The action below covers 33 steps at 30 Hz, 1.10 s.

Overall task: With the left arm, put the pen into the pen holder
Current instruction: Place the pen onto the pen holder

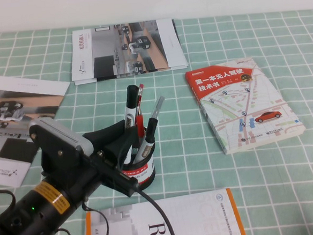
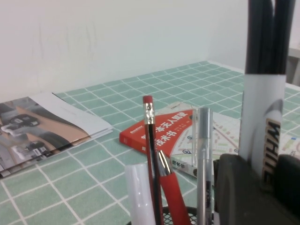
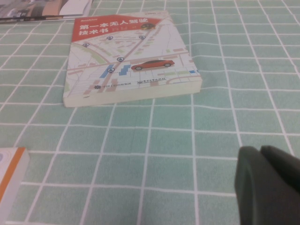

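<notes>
Left gripper point(image 1: 127, 144) clamps the pen point(image 1: 130, 106), partly hiding pen holder point(image 1: 145, 169); right gripper point(image 3: 262, 180) closed.

Lighting even and bright, diffuse, from overhead. Shadows soft and short: a faint one under the near edge of the book point(image 3: 131, 61) in the right wrist view, a small dark patch at the base of the pen holder point(image 1: 141, 172) in the high view. No hard glare. Far wall washes out to near white. Left arm point(image 1: 48, 184) soft in the high view (near the lens). Pen point(image 2: 262, 108) and dark fingers point(image 2: 243, 192) blurred in the left wrist view; surface point(image 3: 187, 154) sharper.
</notes>
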Each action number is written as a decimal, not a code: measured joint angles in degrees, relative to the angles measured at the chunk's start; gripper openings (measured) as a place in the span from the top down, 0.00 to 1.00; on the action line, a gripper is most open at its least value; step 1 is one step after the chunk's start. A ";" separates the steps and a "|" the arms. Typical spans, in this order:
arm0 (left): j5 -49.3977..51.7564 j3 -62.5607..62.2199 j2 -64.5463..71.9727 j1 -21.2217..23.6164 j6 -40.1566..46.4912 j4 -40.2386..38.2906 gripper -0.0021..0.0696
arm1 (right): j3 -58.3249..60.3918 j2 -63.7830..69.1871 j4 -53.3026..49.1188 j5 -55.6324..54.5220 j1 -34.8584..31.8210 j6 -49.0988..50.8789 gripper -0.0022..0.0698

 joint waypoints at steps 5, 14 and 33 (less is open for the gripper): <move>-0.14 0.00 0.00 0.00 0.89 -0.22 0.82 | 0.00 0.00 0.00 0.00 0.00 0.00 1.00; -0.14 -0.89 0.97 0.00 1.72 -1.50 0.82 | 0.00 0.00 0.00 0.00 0.00 0.00 1.00; -0.73 -1.13 5.01 0.00 -0.73 -0.15 0.72 | 0.00 0.00 0.00 0.00 0.00 0.00 1.00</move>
